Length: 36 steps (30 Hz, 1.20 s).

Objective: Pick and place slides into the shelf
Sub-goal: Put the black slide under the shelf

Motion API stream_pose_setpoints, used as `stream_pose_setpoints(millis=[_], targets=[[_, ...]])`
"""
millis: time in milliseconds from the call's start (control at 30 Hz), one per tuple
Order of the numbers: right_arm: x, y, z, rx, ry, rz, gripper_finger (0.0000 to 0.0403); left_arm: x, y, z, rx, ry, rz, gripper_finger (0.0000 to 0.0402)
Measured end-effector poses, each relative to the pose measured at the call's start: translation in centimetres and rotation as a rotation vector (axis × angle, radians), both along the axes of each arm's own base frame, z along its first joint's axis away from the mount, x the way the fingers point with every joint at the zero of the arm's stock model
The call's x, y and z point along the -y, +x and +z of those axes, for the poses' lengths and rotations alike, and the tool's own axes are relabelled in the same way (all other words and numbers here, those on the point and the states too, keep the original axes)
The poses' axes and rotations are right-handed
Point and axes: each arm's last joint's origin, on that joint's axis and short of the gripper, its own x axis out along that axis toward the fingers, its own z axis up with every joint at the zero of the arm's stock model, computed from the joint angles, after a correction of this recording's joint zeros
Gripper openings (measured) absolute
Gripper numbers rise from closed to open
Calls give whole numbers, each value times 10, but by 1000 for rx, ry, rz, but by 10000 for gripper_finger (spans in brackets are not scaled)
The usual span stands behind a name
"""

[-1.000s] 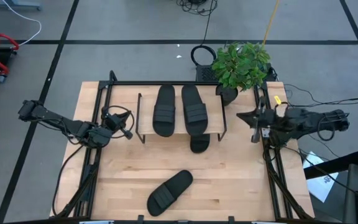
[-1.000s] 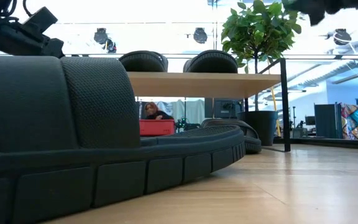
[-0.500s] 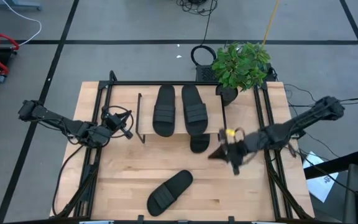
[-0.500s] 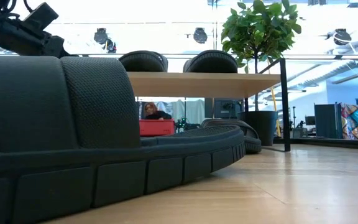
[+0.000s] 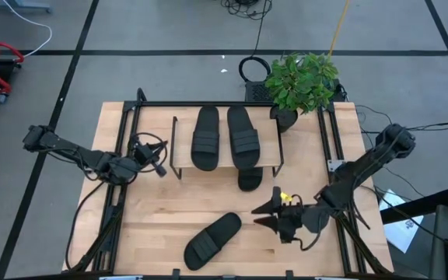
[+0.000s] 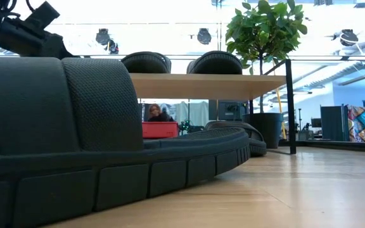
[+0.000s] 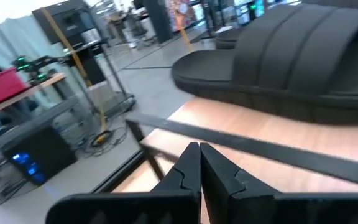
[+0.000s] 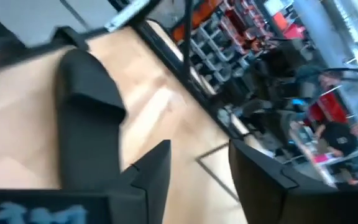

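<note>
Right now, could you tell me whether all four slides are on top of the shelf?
No, only two slides lie on the shelf; one lies loose on the table.

Two slides [image 5: 220,137] atop shelf [image 5: 181,159]

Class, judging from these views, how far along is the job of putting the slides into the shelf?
Done: two slides lie on top of the shelf, and a third sits beneath it. In hand: the right claw, open and empty, hovers near the last slide on the table. The left claw waits shut beside the shelf. Left: pick and place that slide.
</note>
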Motion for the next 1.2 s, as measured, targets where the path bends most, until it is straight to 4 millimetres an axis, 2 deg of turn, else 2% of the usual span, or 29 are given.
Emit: stream_pose_setpoints(millis=[133, 267, 433, 600, 800, 967, 1200], targets=[[-7, 4, -13, -60, 56, 36, 172, 2, 1, 5, 11, 4, -90, 4], [-10, 18, -33, -87, 38, 33, 180, 3, 2, 11, 41, 9, -167, 2], [-14, 40, -48, -28, 36, 97, 186, 3, 3, 14, 61, 18, -162, 8], [-16, 65, -55, -50, 81, 181, 189, 3, 3, 14, 74, 10, -159, 14], [-14, 98, -83, -108, 114, 224, 189, 3, 3, 15, 77, 9, -159, 2], [-14, 114, -98, -107, 117, 247, 189, 3, 3, 15, 76, 16, -160, 8], [-21, 130, -110, -116, 146, 297, 189, 3, 3, 15, 75, 16, -158, 4]])
